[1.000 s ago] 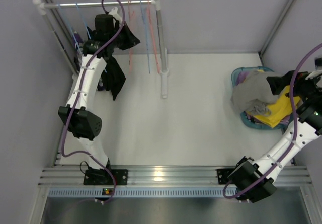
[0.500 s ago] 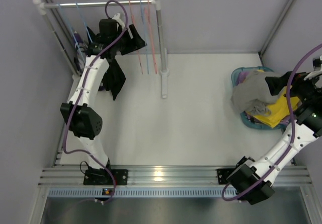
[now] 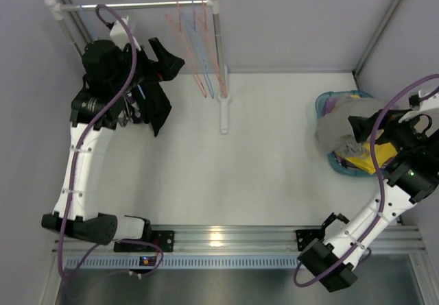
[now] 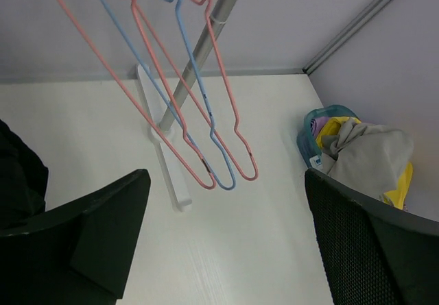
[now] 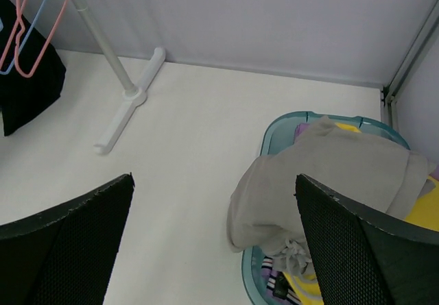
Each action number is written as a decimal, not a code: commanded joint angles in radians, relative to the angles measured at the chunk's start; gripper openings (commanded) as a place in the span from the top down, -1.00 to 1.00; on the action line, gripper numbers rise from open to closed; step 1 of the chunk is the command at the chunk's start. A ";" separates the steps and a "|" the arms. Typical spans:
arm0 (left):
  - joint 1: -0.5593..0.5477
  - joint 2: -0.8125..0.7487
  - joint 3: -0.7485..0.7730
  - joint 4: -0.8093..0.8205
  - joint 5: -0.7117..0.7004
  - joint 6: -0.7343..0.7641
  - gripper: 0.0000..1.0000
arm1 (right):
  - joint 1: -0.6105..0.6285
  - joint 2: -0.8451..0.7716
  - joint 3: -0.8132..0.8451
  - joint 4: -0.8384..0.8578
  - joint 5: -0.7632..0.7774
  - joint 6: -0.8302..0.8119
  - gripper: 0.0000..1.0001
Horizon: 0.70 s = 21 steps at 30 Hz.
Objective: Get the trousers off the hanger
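– L pincer [image 4: 225, 199] status?
– Spread wide, nothing btwn the fingers. It's up at the far left by the rack, facing the empty wire hangers [image 4: 206, 123]. They're pink and blue and hang slanted off the rail [image 3: 147, 5].
– And the black trousers [image 3: 156, 106]?
– They hang under the L arm at the far-left end. Wrist view shows only a dark edge left of the L finger, not in the grip. Can't tell if they're on a hanger; the arm covers that spot.
– R pincer [image 5: 212, 181]?
– Also wide, empty, hovering over the teal basket [image 5: 274, 130] at the right. Grey-beige trousers [image 5: 322, 175] are heaped on top and spill over the left rim. Yellow trousers [image 5: 420, 216] sit beneath, w/ a bit of lilac at the far rim.
– What's left, then?
– IMO the black pair, poss. more hidden behind the arm.
– Risks?
– Three.
1) A finger hooks an empty hanger on the way in, since they dangle right in its path.
2) It pinches cloth plus wire together, so the pull drags hanger and rack instead of freeing the trousers.
3) The purple cable [image 3: 134, 48] loops close to the rail and could snag there.
Also, the grey-beige overhang may slide out if the R pincer brushes it.
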 commanded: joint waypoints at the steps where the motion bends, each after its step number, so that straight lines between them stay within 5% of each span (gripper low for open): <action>1: 0.005 -0.122 -0.093 -0.017 0.028 0.093 -0.98 | 0.020 -0.065 -0.031 0.027 -0.032 0.019 -0.99; 9: 0.005 -0.409 -0.305 -0.129 0.006 0.239 -0.98 | 0.170 -0.222 -0.172 0.089 0.162 0.219 -0.99; 21: 0.075 -0.682 -0.532 -0.195 -0.223 0.357 -0.98 | 0.793 -0.170 -0.177 0.116 0.694 0.321 -0.99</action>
